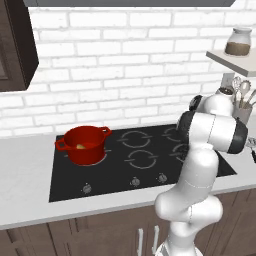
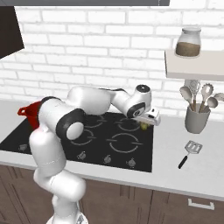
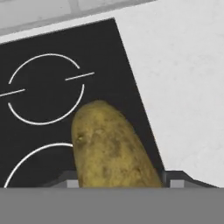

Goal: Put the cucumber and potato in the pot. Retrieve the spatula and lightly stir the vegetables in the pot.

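Observation:
The potato [image 3: 109, 144], a yellowish-brown oval, fills the gap between my two fingertips in the hand view. My gripper [image 3: 122, 183] is shut on it, over the right side of the black cooktop [image 2: 118, 142]. From the right base view the gripper [image 2: 144, 124] hangs under the white hand, with the potato [image 2: 144, 127] peeking out below. The red pot [image 1: 84, 145] stands on the front left burner, and a small pale piece lies inside; I cannot tell whether it is the cucumber. The spatula [image 2: 189, 153] lies flat on the counter right of the cooktop.
A grey utensil cup [image 2: 195, 119] with ladles and a whisk stands at the back right, under a shelf [image 2: 192, 65] that carries a glass jar [image 2: 188, 42]. The white brick wall runs behind the counter. My own arm hides part of the pot [image 2: 29, 111] in the right base view.

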Motion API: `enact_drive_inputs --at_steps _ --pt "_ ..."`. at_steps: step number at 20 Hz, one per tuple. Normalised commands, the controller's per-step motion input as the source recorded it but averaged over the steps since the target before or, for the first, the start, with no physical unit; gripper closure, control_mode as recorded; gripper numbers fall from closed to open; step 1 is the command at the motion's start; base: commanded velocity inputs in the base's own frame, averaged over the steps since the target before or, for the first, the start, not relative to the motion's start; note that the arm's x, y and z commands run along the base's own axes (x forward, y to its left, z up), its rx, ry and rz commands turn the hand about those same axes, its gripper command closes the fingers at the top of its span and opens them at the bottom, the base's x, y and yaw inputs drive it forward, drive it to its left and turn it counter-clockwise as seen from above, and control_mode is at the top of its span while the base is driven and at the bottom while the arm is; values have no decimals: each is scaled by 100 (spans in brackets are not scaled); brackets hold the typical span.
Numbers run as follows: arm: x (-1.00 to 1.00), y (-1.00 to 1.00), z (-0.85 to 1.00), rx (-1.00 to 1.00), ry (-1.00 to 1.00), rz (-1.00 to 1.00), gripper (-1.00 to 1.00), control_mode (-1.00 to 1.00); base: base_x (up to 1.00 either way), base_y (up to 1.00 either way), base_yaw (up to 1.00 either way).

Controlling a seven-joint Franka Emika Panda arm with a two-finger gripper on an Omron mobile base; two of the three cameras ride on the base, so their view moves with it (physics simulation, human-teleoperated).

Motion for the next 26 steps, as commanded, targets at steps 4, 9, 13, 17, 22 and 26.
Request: enact_drive_inputs --at_steps 4,9,13,17,22,26 --pt "-9 100 90 -2 -7 42 100 -100 0 0 0" --pt "-10 100 98 0 -10 22 100 -100 0 0 0" --pt "-5 100 100 0 9 16 100 -100 0 0 0" --pt "0 100 51 0 15 24 100 -100 0 0 0" --pt "0 100 7 -1 19 30 100 -100 0 0 0" --pt "0 100 0 -18 17 29 100 -100 0 0 0"
